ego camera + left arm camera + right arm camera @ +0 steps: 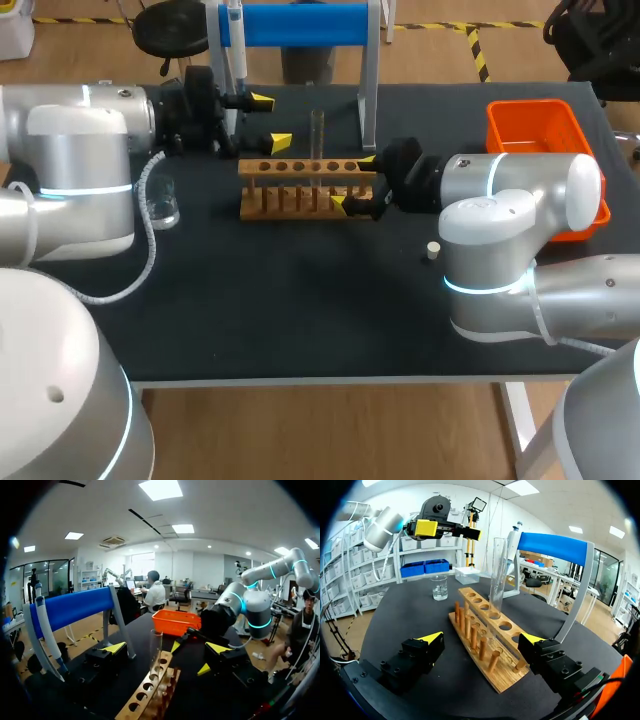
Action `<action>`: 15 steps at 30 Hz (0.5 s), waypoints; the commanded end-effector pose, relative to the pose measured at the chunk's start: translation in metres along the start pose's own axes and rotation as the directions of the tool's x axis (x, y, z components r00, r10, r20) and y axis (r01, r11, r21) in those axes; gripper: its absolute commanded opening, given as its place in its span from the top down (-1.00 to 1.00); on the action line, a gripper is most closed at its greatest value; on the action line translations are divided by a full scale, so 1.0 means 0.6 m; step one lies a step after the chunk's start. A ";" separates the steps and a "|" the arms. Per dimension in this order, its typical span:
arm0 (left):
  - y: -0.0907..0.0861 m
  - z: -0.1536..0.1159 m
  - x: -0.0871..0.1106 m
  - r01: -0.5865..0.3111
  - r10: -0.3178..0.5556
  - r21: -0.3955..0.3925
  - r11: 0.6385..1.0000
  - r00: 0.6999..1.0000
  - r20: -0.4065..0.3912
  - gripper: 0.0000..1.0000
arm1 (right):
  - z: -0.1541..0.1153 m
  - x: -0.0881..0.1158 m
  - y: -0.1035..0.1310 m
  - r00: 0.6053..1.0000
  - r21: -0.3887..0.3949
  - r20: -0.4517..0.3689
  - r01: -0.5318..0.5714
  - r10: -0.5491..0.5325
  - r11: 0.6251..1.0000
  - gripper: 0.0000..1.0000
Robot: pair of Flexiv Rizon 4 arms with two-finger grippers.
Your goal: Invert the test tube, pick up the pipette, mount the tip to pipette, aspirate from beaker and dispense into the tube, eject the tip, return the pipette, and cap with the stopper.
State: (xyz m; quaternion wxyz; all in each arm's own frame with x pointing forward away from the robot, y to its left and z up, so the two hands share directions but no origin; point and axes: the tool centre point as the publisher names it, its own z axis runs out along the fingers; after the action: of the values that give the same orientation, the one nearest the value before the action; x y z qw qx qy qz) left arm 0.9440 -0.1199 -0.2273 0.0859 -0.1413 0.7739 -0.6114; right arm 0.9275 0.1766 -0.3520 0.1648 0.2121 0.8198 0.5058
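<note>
Pipette (237,45) hangs near-vertical on blue stand (300,22), off to one side of left gripper (271,121), spread and empty. Left arm clearly nearer. Test tube (318,135) upright in rack (300,190); right gripper (354,182) spread astride rack end.

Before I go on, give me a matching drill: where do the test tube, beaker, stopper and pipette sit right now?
Things:
1. test tube
2. beaker
3. stopper
4. pipette

Places:
A. hanging on the blue stand
B. upright in the wooden rack
C. on the table, close to the right arm
D. on the table, beside the left arm

Pairs: 1-B, 2-D, 3-C, 4-A
</note>
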 end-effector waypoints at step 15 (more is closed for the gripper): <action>0.056 -0.270 -0.088 0.119 -0.094 -0.002 0.993 0.798 0.596 -1.00 | -0.002 -0.001 0.001 1.000 0.003 -0.004 0.000 0.000 1.000 -1.00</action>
State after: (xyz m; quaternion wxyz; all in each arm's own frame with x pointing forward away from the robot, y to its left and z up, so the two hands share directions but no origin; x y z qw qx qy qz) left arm 0.9740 0.0158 -0.2348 0.1900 -0.2743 0.7521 -0.5683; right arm 0.9276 0.1766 -0.3520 0.1648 0.2121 0.8198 0.5058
